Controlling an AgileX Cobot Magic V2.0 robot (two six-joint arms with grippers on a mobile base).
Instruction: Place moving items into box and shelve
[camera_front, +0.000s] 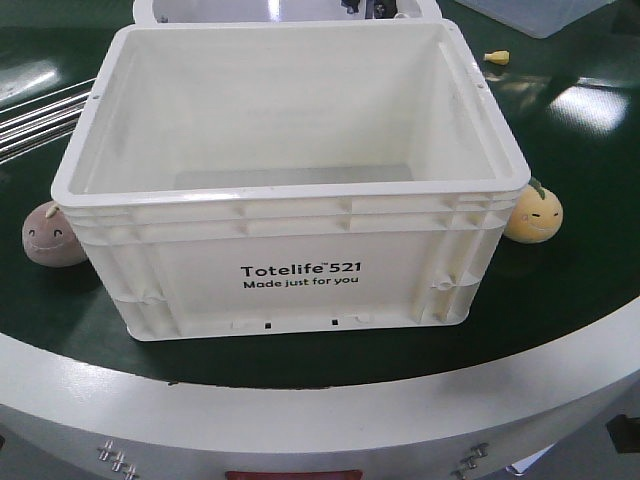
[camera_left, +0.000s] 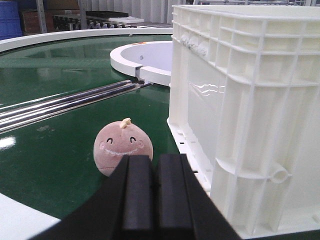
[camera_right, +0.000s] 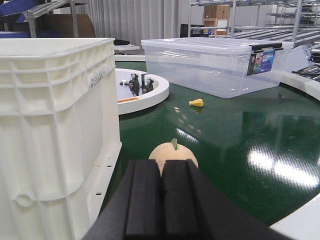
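So: box (camera_front: 200, 265) sits upright, open top, mid green table (camera_front: 600, 260), print side facing front cam. Pink plush (camera_front: 52, 232) at its 8 o'clock, just beside the wall. Orange plush (camera_front: 535, 212) at 4 o'clock, by the corner. Small yellow bit (camera_front: 497, 57) at 1 o'clock, clear bin (camera_front: 540, 15) beyond it. L gripper (camera_left: 155, 165) pads pressed together, nothing between, pink plush at its 12. R gripper (camera_right: 161, 167) same, closed on nothing, orange plush at its 12.

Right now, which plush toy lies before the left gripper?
The pink smiling plush, left of the box; the orange plush lies on its right.
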